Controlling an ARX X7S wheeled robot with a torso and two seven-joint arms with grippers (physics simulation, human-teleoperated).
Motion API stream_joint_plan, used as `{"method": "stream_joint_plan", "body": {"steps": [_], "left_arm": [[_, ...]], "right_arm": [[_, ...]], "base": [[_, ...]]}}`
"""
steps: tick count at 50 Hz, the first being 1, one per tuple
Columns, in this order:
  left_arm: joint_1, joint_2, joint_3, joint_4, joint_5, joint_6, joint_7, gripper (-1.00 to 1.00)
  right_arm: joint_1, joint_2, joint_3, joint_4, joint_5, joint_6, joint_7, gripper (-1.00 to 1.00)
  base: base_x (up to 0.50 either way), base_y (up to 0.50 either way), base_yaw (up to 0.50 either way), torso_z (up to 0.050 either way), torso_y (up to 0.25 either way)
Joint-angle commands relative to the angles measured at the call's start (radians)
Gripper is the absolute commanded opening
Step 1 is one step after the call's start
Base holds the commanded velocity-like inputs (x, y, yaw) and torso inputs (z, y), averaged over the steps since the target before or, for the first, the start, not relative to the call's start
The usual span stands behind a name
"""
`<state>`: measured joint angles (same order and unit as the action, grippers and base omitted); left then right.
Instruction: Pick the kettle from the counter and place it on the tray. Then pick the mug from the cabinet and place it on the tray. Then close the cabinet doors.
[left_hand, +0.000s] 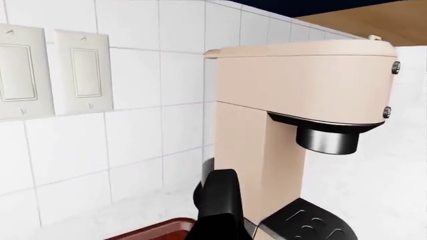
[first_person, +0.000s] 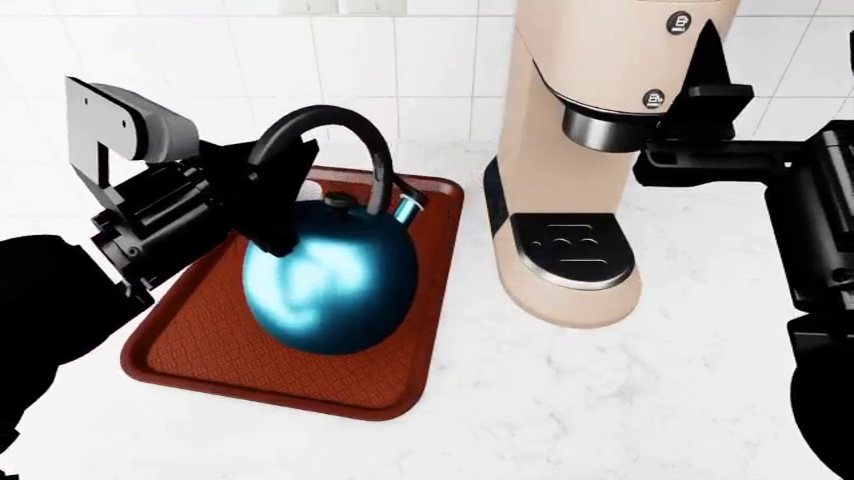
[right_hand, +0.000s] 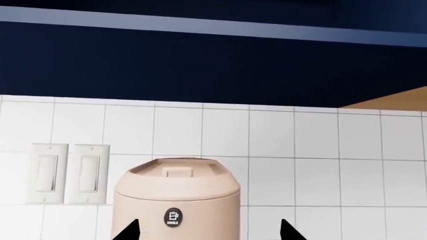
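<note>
1. So, kettle (first_person: 331, 285) is held just above the tray (first_person: 174, 350), spout toward the coffee machine (first_person: 587, 150). First step looks nearly done, judging by how it hangs.
2. Left: the mug and the cabinet doors. Mug shows in no view, cabinet only above the tiled wall in the right wrist view, so no progress readable there.
3. Tray lies on the counter (first_person: 601, 400) just beside the coffee machine, on the side away from the right arm.
4. Left gripper (first_person: 274, 195) is at the kettle's arched handle (first_person: 340, 125), on the handle end away from the coffee machine. One dark finger (left_hand: 223, 205) shows in the left wrist view, tray corner beside it. Fingers overlap the handle, clamped on it.
5. Right gripper (right_hand: 210, 232) hovers high, facing the coffee machine's top, well clear of the kettle. Two fingertips (right_hand: 127, 232) stand apart with nothing between them: spread, empty.
6. Judgement: next is setting the kettle down and releasing the handle, then going for the mug.
</note>
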<state>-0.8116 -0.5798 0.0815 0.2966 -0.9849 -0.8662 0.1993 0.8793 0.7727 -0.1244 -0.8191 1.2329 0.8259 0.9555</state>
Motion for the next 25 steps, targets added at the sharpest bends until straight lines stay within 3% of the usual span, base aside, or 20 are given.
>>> {"method": "stream_joint_plan", "body": {"steps": [1, 25], "left_arm": [[0.02, -0.007, -0.016, 0.009, -0.009, 0.024, 0.015, -1.0], [0.036, -0.014, -0.003, -0.004, -0.003, 0.034, 0.03, -1.0]], "right_arm": [[0.0, -0.005, -0.01, 0.002, -0.006, -0.001, 0.0, 1.0], [-0.003, -0.006, -0.018, 0.009, -0.014, -0.009, -0.004, 1.0]], "base": [[0.0, 0.0, 0.0, 0.0, 0.0], [0.0, 0.0, 0.0, 0.0, 0.001]]}}
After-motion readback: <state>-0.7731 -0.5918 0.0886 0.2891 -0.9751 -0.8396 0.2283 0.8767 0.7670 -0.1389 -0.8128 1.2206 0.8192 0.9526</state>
